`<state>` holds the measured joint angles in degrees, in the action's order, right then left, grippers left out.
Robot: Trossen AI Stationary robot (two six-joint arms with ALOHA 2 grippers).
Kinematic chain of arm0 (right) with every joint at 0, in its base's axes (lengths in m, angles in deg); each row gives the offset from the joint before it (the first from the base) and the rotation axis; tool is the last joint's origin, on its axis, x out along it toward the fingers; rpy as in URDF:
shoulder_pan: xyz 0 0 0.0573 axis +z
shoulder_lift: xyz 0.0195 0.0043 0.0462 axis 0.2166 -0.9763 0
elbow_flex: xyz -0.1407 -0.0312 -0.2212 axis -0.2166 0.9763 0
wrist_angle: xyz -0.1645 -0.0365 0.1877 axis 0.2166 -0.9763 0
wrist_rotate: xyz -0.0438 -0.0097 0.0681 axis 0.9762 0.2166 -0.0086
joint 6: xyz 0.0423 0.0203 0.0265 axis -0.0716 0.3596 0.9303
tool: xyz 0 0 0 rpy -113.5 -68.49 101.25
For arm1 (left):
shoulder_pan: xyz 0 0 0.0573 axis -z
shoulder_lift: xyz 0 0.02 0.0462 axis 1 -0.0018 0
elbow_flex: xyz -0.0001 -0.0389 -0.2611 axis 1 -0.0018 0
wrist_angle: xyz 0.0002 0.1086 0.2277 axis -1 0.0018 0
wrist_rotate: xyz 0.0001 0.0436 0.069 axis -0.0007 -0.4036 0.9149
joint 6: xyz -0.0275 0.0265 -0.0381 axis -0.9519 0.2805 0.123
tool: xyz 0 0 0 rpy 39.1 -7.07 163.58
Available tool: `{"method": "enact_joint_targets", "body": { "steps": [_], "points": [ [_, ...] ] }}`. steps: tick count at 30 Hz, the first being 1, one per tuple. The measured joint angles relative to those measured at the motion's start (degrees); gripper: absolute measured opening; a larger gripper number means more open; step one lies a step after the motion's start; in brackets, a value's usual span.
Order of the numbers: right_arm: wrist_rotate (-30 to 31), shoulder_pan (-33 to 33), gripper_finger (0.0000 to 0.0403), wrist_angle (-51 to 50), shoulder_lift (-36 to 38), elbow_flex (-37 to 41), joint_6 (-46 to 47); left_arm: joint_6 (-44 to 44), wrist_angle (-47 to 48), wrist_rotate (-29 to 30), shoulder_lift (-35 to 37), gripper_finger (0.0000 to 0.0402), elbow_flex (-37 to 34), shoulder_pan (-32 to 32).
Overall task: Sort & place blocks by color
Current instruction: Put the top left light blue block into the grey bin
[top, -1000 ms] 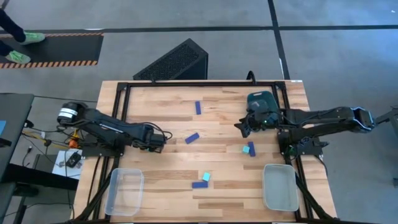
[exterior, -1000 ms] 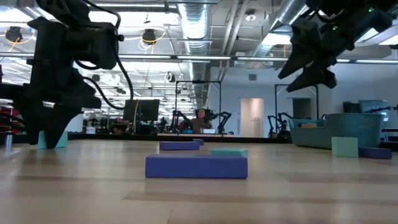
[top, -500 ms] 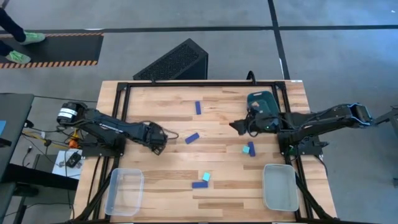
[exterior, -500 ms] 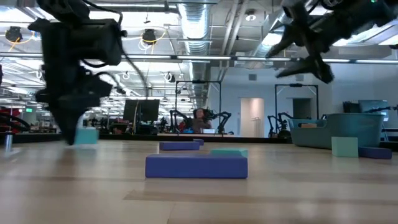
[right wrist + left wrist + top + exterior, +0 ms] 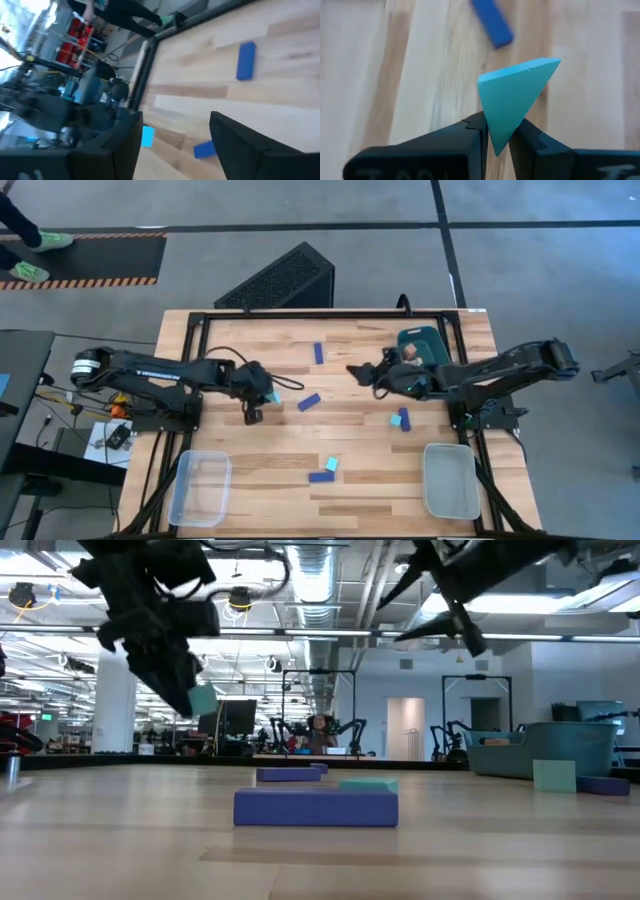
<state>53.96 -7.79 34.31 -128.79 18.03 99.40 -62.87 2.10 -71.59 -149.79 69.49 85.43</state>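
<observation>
My left gripper (image 5: 266,394) hangs over the table's left-middle, shut on a light teal wedge (image 5: 515,97), which the low view shows up in the air (image 5: 203,700). My right gripper (image 5: 358,371) is open above the table's middle-right and touches nothing (image 5: 172,145). Dark blue bars lie flat on the table at the far middle (image 5: 318,353) and the centre (image 5: 308,401). A teal cube (image 5: 396,420) sits beside a blue bar (image 5: 404,420). Another teal cube (image 5: 332,465) sits by a blue bar (image 5: 320,476) near the front. My left gripper pinches the teal wedge between its two fingers at one pointed corner (image 5: 499,136). The fingers (image 5: 165,670) slant down from above. The wedge is lifted clear of the table, and most of it sticks out past the fingertips.
A dark teal bin (image 5: 420,343) with a pale wood piece (image 5: 410,352) inside stands at the far right. Clear trays sit at the near left (image 5: 200,488) and near right (image 5: 450,480). A black metal frame (image 5: 200,320) borders the table.
My left gripper has lifted the teal wedge off the table and carried it up and toward the table's middle. My right gripper has moved from beside the teal bin toward the table's middle, staying high.
</observation>
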Motion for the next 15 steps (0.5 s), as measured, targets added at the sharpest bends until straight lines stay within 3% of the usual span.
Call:
{"method": "enact_joint_targets", "body": {
  "steps": [10,15],
  "points": [
    [-4.2,1.0,0.0254,0.5,-10.8,-10.2,-1.5,10.8,-4.3,-0.4,3.5,0.0040,0.1,-0.5],
    [-11.3,-0.6,0.0254,0.3,-13.7,-12.9,-5.0,14.7,-10.5,-2.0,3.4,0.0040,0.1,-0.6]
  ]
}}
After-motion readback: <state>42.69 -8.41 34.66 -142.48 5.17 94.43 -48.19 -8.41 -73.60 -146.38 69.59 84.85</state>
